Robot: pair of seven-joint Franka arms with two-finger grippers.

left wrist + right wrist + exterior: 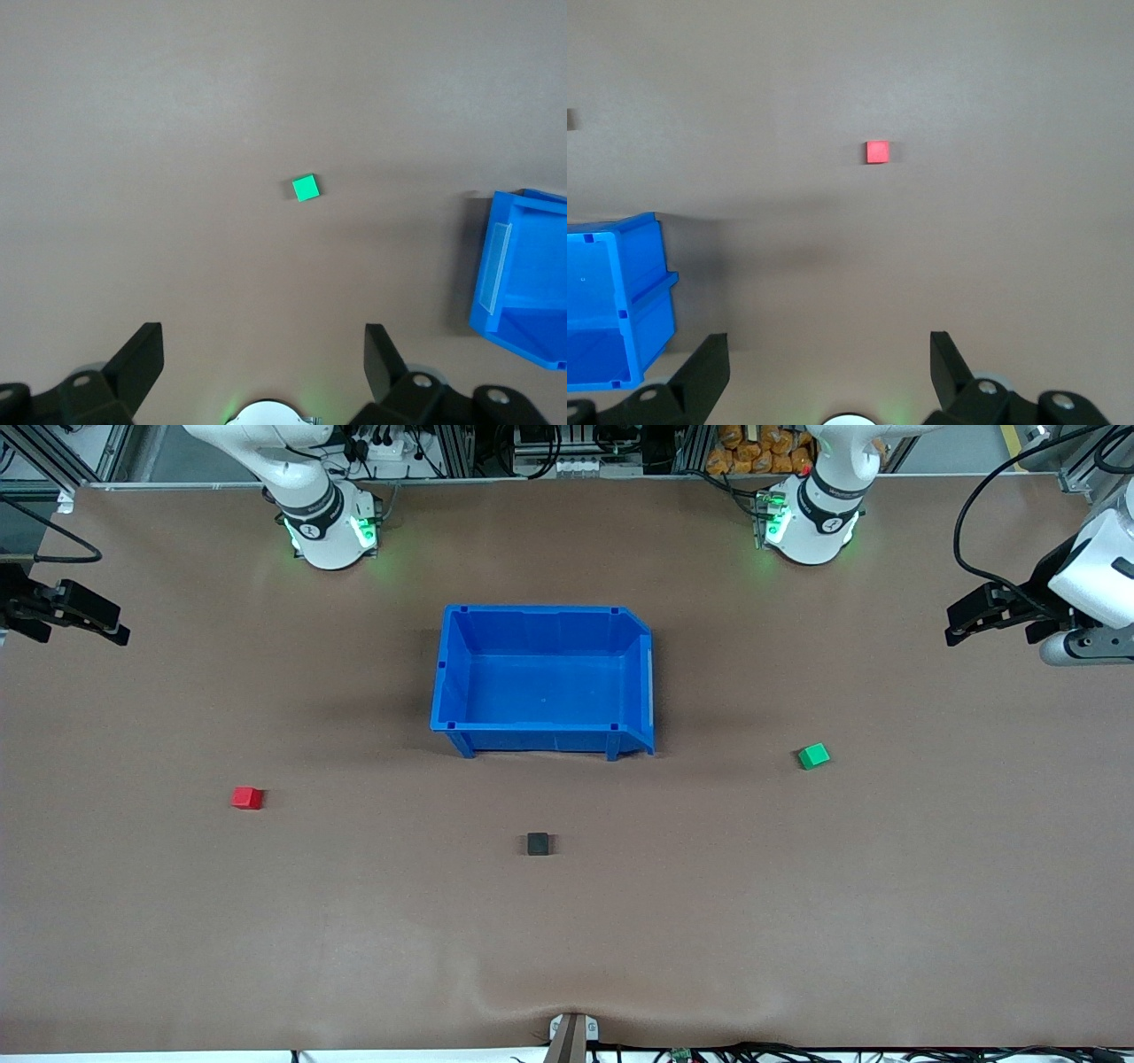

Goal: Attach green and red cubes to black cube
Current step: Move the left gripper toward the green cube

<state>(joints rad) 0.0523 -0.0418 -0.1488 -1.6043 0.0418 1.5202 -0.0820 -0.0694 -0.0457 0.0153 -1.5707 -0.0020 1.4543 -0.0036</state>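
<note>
The black cube [538,843] lies on the brown table, nearer to the front camera than the blue bin. The red cube [247,797] lies toward the right arm's end, and shows in the right wrist view [877,151]. The green cube [813,756] lies toward the left arm's end, and shows in the left wrist view [306,188]. My right gripper [113,627] hovers open and empty over the table's edge at its own end; it also shows in the right wrist view [828,359]. My left gripper [955,627] hovers open and empty at its end; it also shows in the left wrist view [263,354]. All three cubes lie apart.
A large blue bin [540,740] stands mid-table, farther from the front camera than the black cube. It holds nothing that shows. Its corner shows in the left wrist view [496,274] and the right wrist view [651,292]. Both arm bases stand at the table's back edge.
</note>
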